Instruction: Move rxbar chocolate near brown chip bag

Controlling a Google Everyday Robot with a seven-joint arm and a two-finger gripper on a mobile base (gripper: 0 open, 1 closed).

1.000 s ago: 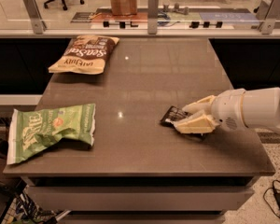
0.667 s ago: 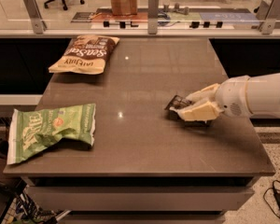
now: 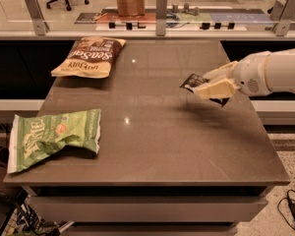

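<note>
The rxbar chocolate (image 3: pixel 192 81), a small flat bar in a black wrapper, is held in my gripper (image 3: pixel 212 82) a little above the right side of the table. The gripper comes in from the right on a white arm, and its cream fingers (image 3: pixel 215 89) are shut on the bar. The brown chip bag (image 3: pixel 90 57), dark brown at its far end and tan-yellow at its near end, lies flat at the table's far left, well away from the gripper.
A green and white chip bag (image 3: pixel 53 134) lies at the table's front left, overhanging the left edge. The dark table (image 3: pixel 152 141) ends close under the arm on the right. A glass railing with posts (image 3: pixel 161 6) runs behind the table.
My gripper has lifted the rxbar chocolate off the table and carried it up and toward the far side. Both chip bags have stayed put.
</note>
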